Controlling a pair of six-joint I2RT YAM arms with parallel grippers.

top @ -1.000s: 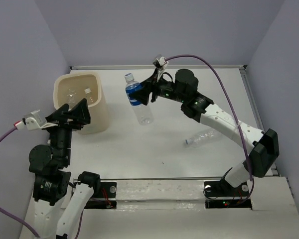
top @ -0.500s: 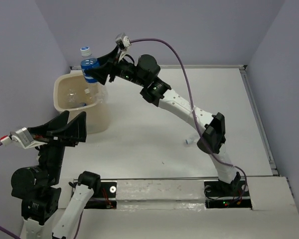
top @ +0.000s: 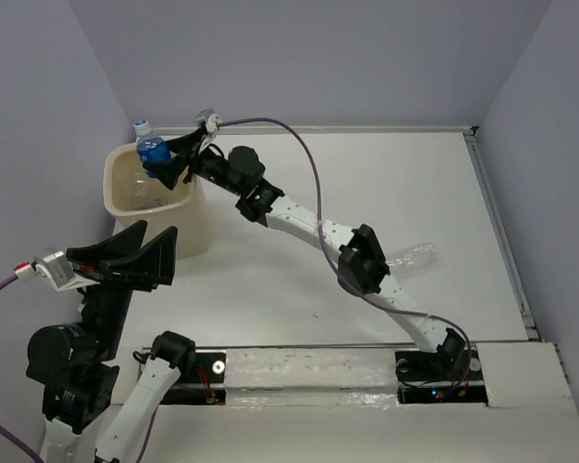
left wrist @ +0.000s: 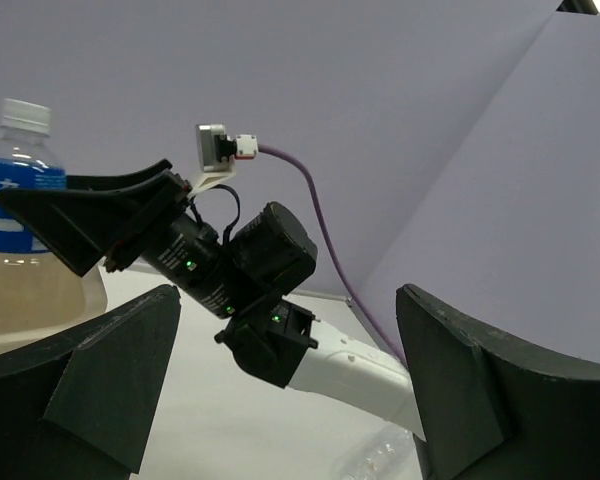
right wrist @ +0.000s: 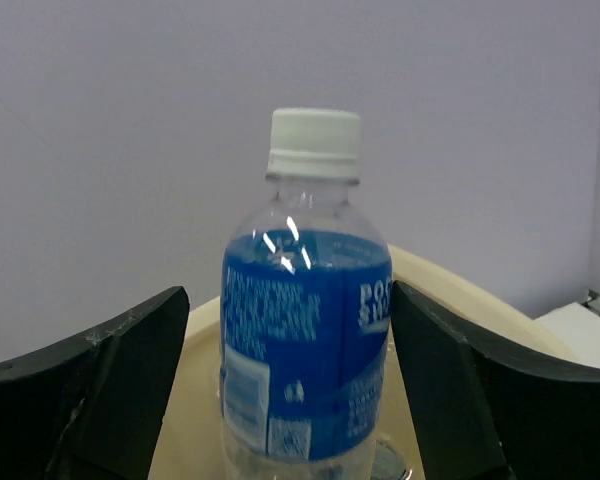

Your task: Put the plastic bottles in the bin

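A clear plastic bottle (top: 151, 152) with a blue label and white cap stands upright over the cream bin (top: 191, 230), its lower end inside the rim. My right gripper (top: 162, 164) is around it with its fingers spread. In the right wrist view the bottle (right wrist: 305, 330) stands between the fingers of my right gripper (right wrist: 290, 300), with a gap on the left and the right finger at its label, above the bin (right wrist: 460, 292). Another clear bottle (top: 417, 258) lies on the table. My left gripper (top: 159, 231) stands open and empty in front of the bin.
Clear bottles (top: 140, 188) show inside the bin. The right arm (top: 299, 217) stretches across the table from its base to the bin. Purple walls close in the left, the back and the right. In the left wrist view the bottle (left wrist: 20, 190) is at the left edge and the right arm (left wrist: 270, 300) fills the middle.
The right arm has swung the labelled bottle left from the table's middle to over the bin, and its fingers have spread. The left arm has pulled back toward the near edge.
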